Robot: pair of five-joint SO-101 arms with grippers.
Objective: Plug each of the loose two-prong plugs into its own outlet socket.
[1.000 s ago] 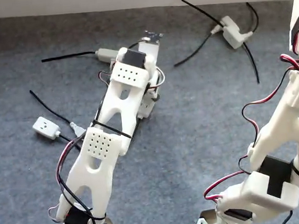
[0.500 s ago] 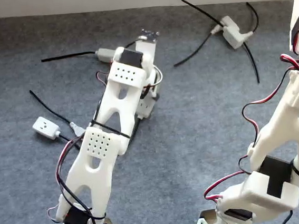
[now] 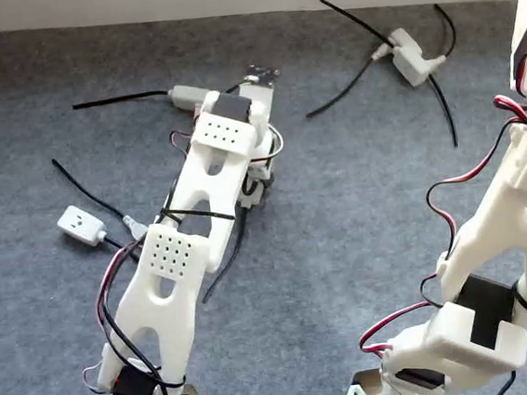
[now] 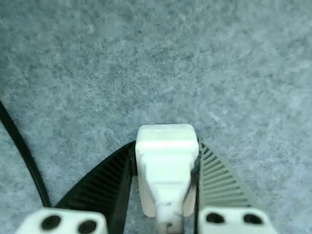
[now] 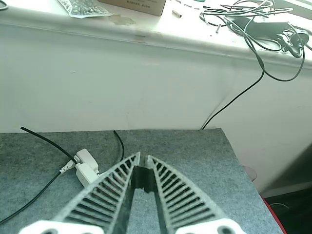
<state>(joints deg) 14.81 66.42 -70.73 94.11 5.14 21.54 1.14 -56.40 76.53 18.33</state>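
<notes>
Now, from above, we see that the left arm (image 3: 198, 194) has shifted slightly since a moment ago. A black cord (image 3: 221, 262) trails from under its forearm where less showed before. The right arm (image 3: 491, 232) has kept its place. We count two white outlet blocks. The near block (image 3: 79, 224) lies off to the side of the left arm, with a small plug (image 3: 137, 226) just beside it. The far block (image 3: 410, 54) lies well apart from both arms. One grey plug (image 3: 186, 96) lies near the left arm's wrist.

At the left wrist, the left gripper (image 4: 166, 146) is clamped on one white plug (image 4: 165, 165), a finger pressing on either side, above the carpet (image 4: 219, 58). A dark cord (image 4: 22, 156) runs off to one side of the gripper.

At the right wrist, the right gripper (image 5: 143, 161) has its fingers together on nothing. The far block (image 5: 87, 173) lies beyond the tips, off to one side.
</notes>
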